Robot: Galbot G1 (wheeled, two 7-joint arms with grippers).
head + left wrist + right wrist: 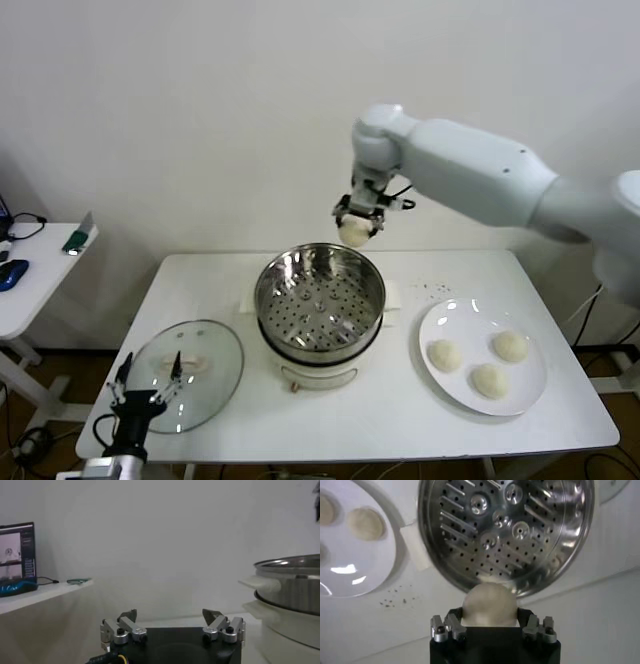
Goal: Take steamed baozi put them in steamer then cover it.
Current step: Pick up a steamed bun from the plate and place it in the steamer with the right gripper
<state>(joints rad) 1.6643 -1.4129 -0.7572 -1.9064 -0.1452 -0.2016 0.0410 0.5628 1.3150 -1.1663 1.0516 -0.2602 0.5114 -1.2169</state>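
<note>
My right gripper (356,228) hangs just above the far rim of the steamer (320,296), shut on one steamed baozi (353,233). The right wrist view shows that pale bun (488,604) squeezed between the jaws, with the perforated tray (506,527) below it holding nothing. Three more baozi (444,354) (510,346) (489,380) lie on the white plate (445,318) at the right. The clear glass cover (187,362) lies flat on the table, left of the steamer. My left gripper (148,384) waits open at the table's front left edge, over the lid's near side.
A white side table (40,270) with small items stands to the far left. The steamer's side (290,595) shows to one side in the left wrist view. A few dark specks (432,290) dot the table between steamer and plate.
</note>
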